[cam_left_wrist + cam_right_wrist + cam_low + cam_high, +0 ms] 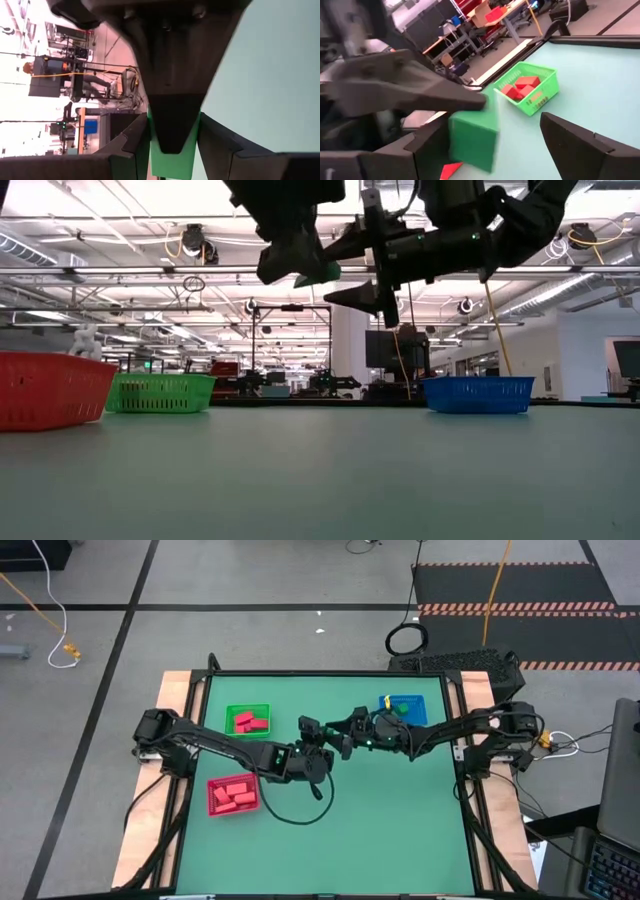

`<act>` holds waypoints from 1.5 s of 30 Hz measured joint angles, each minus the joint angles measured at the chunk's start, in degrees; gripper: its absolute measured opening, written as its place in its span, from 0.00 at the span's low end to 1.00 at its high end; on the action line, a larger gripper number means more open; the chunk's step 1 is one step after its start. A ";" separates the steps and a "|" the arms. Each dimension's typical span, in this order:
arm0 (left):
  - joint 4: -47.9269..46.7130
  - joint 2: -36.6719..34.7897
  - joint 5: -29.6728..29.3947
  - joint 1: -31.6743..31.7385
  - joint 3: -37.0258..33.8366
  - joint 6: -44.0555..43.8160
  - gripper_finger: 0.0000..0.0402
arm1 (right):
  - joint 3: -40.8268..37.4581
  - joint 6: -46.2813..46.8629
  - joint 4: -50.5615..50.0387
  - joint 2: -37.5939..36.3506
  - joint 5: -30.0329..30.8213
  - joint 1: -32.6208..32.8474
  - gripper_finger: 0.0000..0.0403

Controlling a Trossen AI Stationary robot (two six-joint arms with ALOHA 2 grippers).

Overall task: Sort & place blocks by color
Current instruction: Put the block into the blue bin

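left gripper [300,265] – raised over mid-tabletop, clenched on bright green solid cube block [472,137] | right gripper [490,145] – splayed wide, fingers either side of that block | matte green tabletop [400,810] – green [248,720] and red [233,796] mesh baskets toward left edge, holding red blocks [250,723]; blue basket [405,708] at far right corner | beyond – grey floor, workshop benches

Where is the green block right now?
The green block is held in the left tool, raised above mid-table, right beside the open right tool.
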 joint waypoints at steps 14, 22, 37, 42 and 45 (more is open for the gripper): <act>0.03 0.09 -0.16 -0.65 -0.06 1.43 0.55 | 0.00 -11.17 0.38 0.14 -2.62 -0.37 0.24; -2.93 0.04 -12.08 -1.45 -0.06 2.98 0.88 | -0.02 -16.70 -9.03 -1.99 -4.30 -1.10 0.24; -21.01 -0.48 -4.40 -0.93 -0.01 -30.53 0.80 | -8.43 -23.67 -50.02 -31.52 10.57 -9.33 0.23; -20.48 -0.48 8.81 1.72 -0.01 -33.56 0.70 | -15.23 -21.00 -52.47 -40.51 10.75 -13.79 0.23; -18.94 -0.48 14.04 3.21 -0.03 -32.68 0.64 | -18.09 -20.26 -53.61 -43.97 11.15 -16.21 0.23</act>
